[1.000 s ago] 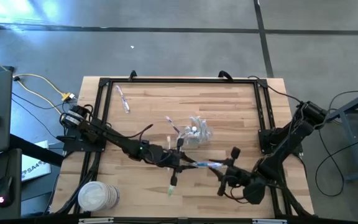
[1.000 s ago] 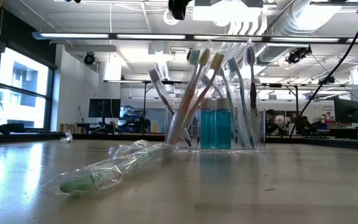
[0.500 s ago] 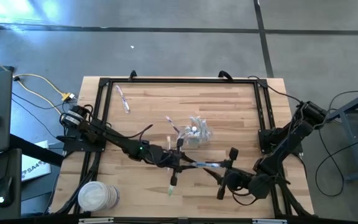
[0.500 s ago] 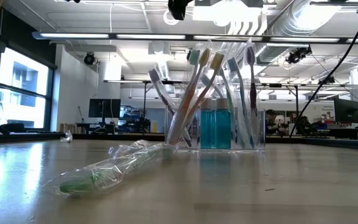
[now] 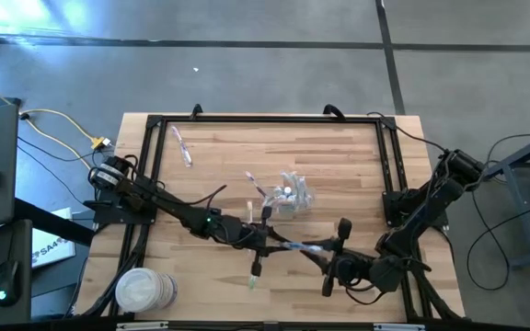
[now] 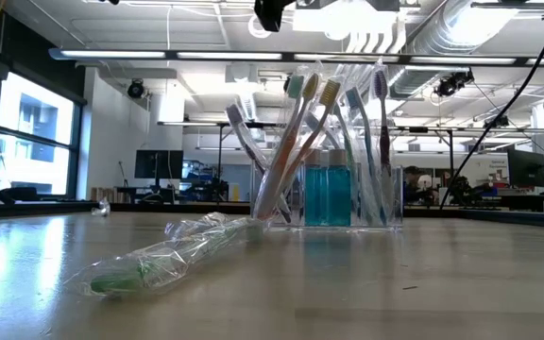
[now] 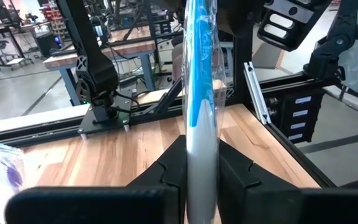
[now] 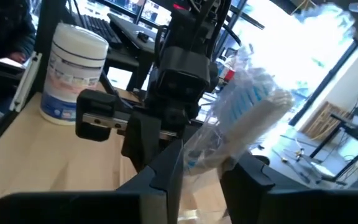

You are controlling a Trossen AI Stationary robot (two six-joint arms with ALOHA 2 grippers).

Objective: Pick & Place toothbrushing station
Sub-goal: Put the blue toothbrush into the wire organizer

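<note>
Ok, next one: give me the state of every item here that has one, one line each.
Blue wrapped toothbrush: off the table, held at both ends between the two grippers.
Left gripper: shut on the blue wrapped toothbrush.
Right gripper: closing around the brush end; full grip unclear.
Clear container: upright, filled with standing toothbrushes.
Green wrapped toothbrush: lying flat on the table.
Wipes tub: upright, lid on.

Colours seen on the table

A blue-and-white toothbrush (image 7: 197, 106) was wrapped in clear film; teal bottles (image 6: 327, 194) were seen inside the transparent container (image 6: 385, 200).
</note>
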